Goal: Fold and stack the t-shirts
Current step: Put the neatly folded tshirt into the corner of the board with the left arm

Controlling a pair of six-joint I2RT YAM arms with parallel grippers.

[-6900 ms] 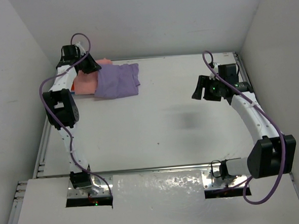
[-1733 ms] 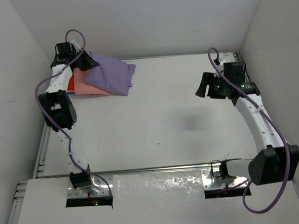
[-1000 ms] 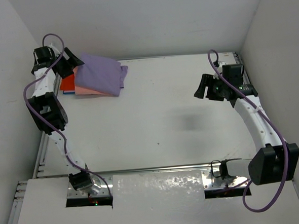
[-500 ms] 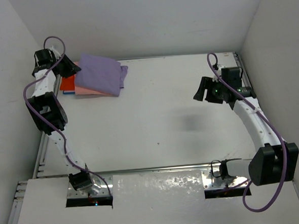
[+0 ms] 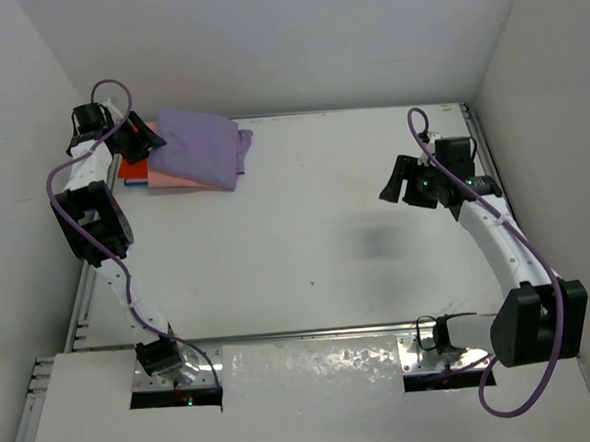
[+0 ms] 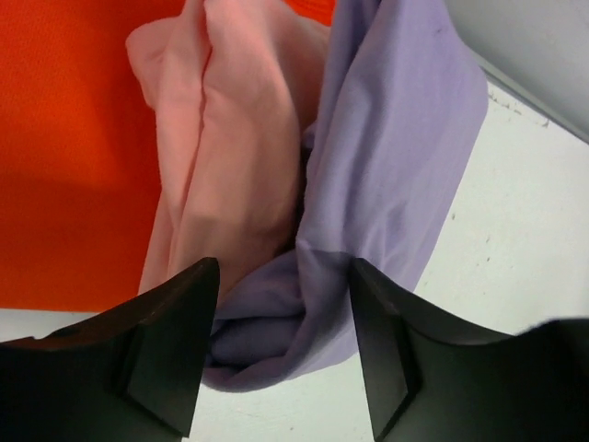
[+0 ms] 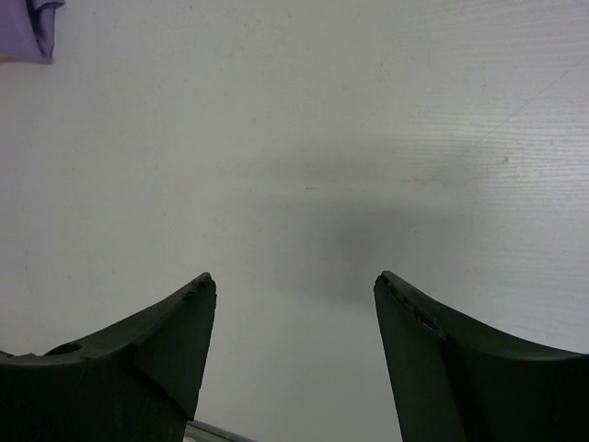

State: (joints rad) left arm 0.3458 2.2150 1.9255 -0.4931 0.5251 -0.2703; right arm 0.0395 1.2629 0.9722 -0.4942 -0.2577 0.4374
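A folded purple t-shirt [image 5: 202, 146] lies on top of a pink t-shirt [image 5: 177, 178], which lies on an orange one [image 5: 132, 171], stacked at the table's far left corner. My left gripper [image 5: 148, 142] is open at the stack's left end. In the left wrist view its jaws stand apart around the purple shirt's [image 6: 386, 175] bunched edge, next to the pink [image 6: 221, 166] and orange [image 6: 64, 157] shirts, gripping nothing. My right gripper [image 5: 398, 187] is open and empty above bare table at the right; the right wrist view shows only tabletop between its fingers.
White walls close the table on the left, back and right. A metal rail [image 5: 86, 284] runs along the left edge. A corner of the purple shirt [image 7: 32, 32] shows at the top left of the right wrist view.
My left gripper carried the purple shirt leftward onto the pink and orange shirts, let it go, and now sits open at the stack's edge. My right arm drifted slightly.
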